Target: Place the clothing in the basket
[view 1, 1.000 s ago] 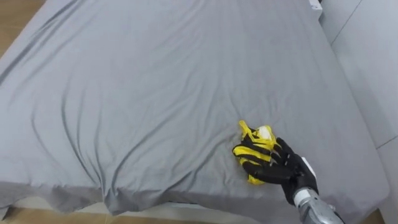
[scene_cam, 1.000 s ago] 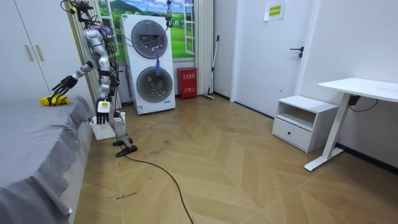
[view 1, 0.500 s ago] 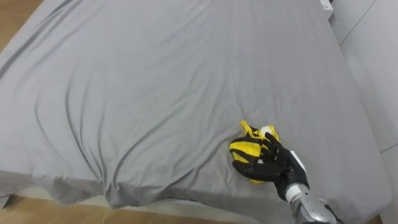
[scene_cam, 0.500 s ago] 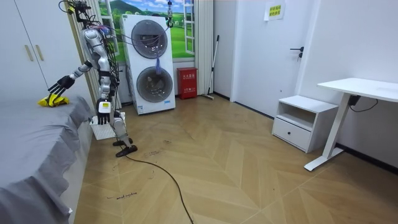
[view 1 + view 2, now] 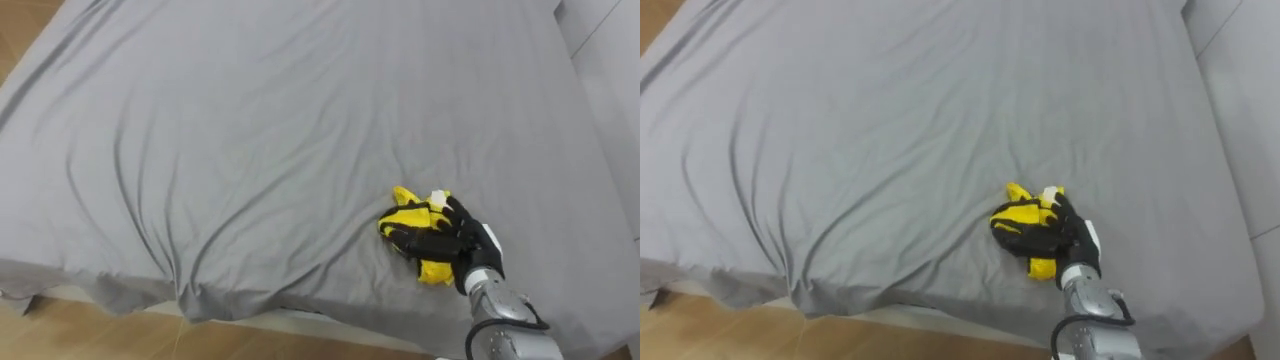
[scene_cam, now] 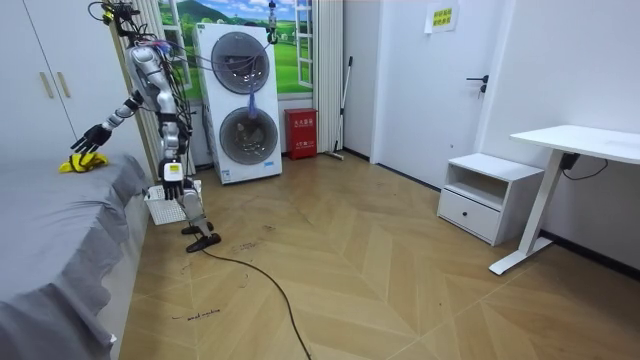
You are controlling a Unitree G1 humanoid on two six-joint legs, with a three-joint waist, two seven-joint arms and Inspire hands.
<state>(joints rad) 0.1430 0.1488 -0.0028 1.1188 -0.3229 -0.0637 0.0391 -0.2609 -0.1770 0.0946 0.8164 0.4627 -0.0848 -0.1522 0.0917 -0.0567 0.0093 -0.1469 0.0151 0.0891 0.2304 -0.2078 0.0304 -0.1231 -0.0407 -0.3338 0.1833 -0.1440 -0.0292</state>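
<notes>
In the left eye view I am looking down on one bed (image 5: 250, 120), covered with a creased grey sheet. One yellow garment (image 5: 404, 214) is lying bunched on the sheet near the bed's near edge, toward the right. The right robot hand (image 5: 450, 236) is coming in from the lower right and resting on top of it. Its dark fingers are open over the yellow cloth, so it is not grasping the garment. I am counting one piece of clothing on the bed and one robot hand on it.

In the right eye view I am seeing the same scene: the yellow garment (image 5: 1014, 216) is sitting under the open right robot hand (image 5: 1061, 233), and yellow cloth is showing between the fingers and below the palm.

In the room view the robot is standing at the side of the bed (image 6: 60, 230), facing the room view's left. Its right arm is reaching out over the mattress to the yellow garment (image 6: 74, 165). The left robot hand (image 6: 171, 172) is hanging down by its hip, and I cannot tell its state. One white basket (image 6: 160, 206) is sitting on the floor by the robot's feet, well apart from the garment. Behind the robot two washing machines (image 6: 240, 100) are standing stacked one on the other, with one red box (image 6: 303, 133) beside them.
</notes>
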